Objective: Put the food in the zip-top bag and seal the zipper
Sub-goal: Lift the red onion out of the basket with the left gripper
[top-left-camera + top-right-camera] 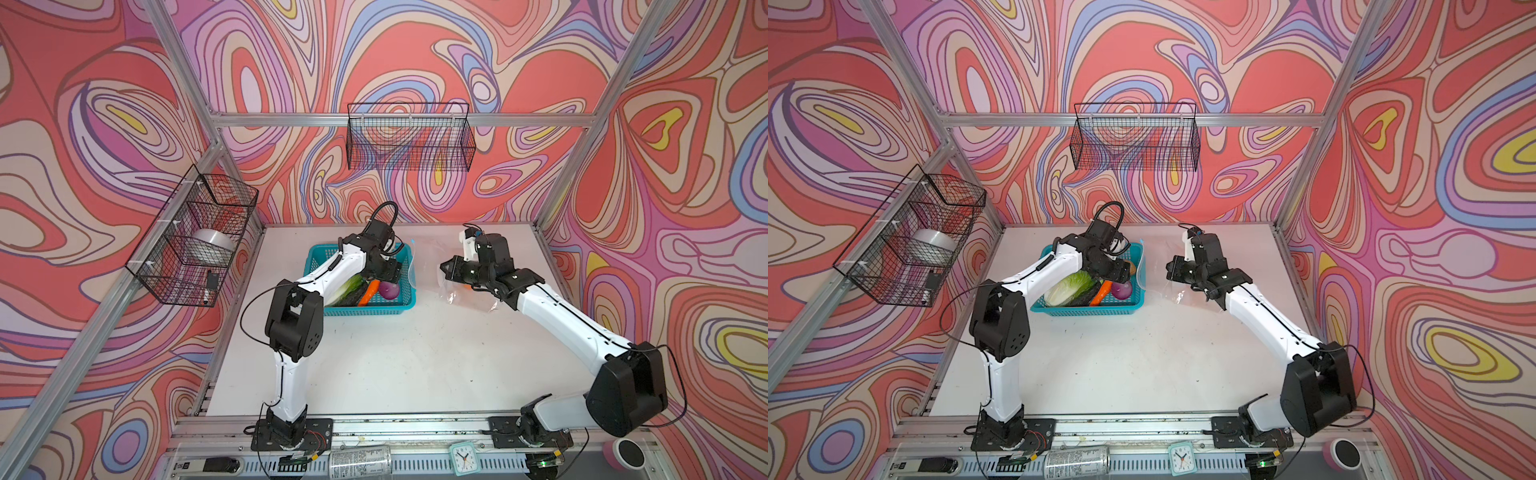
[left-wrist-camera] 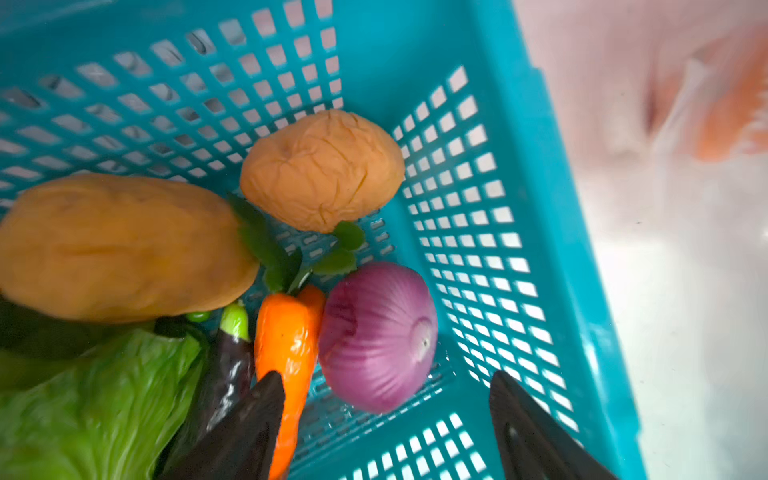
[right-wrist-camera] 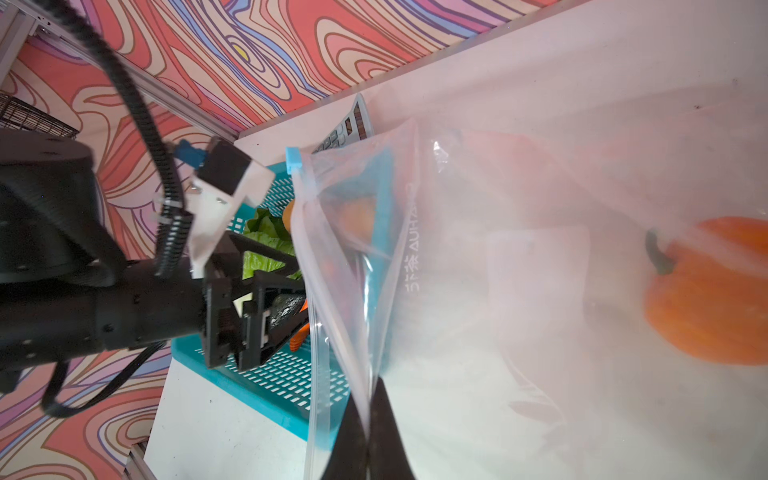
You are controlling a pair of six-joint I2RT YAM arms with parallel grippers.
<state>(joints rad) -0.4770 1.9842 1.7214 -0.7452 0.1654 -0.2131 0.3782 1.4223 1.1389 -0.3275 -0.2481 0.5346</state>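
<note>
While the right tool [image 3: 370,415] clamps the zip-top bag [image 3: 540,270] rim at lower centre, left tool [image 2: 385,376] spread apart over purple onion [image 2: 378,328], in teal basket [image 2: 478,83]

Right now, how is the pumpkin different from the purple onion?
The pumpkin is orange with a dark stem; the onion is purple with a pale tip. The pumpkin is already inside the bag; the onion lies in the basket, beside the carrot. Both are round toy vegetables.
</note>
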